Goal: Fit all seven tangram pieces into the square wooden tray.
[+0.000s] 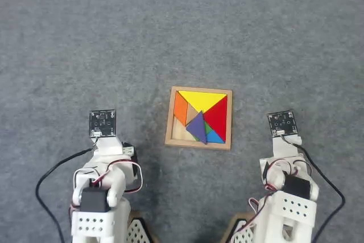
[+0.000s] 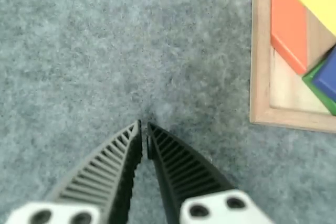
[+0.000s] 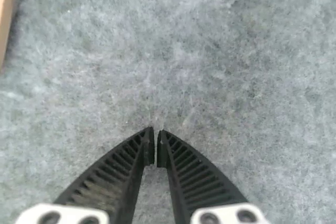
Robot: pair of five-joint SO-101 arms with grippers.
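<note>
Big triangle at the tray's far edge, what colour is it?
Yellow triangle, clearest in high view.

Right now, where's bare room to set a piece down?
Bare mat: wide beyond the tray, plus strips between it and the left arm and right arm. Crowded inside: pieces overlap at the purple triangle; only the corner beside the orange piece shows bare wood.

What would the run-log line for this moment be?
left gripper: shut, empty, off tray | right gripper: shut, empty | purple piece: seems to overlap others | tray corner: bare wood
</note>
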